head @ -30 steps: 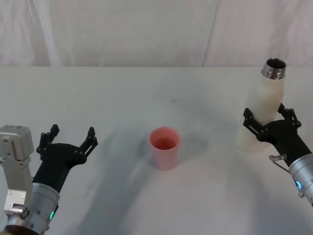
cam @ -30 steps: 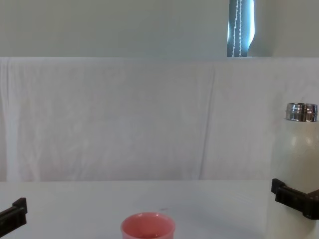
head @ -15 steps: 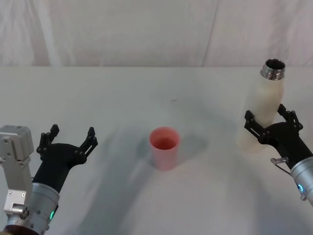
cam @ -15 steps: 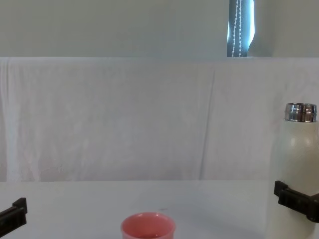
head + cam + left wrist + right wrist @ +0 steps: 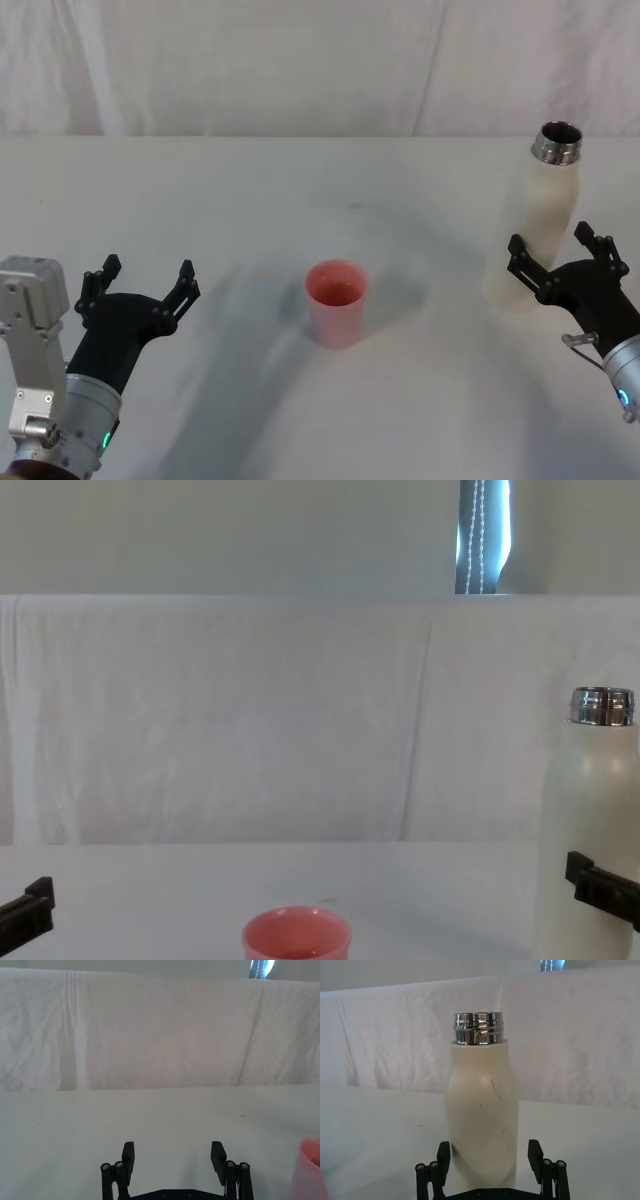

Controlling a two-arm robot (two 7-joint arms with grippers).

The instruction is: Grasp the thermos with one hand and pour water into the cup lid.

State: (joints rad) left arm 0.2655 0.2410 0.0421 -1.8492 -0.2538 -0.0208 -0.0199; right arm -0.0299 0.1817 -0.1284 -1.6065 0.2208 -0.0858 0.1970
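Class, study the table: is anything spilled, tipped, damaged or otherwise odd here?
Nothing stands out. The thermos stands upright and uncapped between the right hand's open fingers; the pink cup lid sits upright mid-table, no spill visible. The left hand hovers open, apart.

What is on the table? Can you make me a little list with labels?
thermos: cream-white thermos standing upright on the robot's right, steel neck open
cup lid: pink cup lid upright in the middle of the table
right gripper: right gripper near the thermos's middle, fingers spread on either side, not touching
left gripper: left gripper low on the robot's left, open, holding nothing
table: white table
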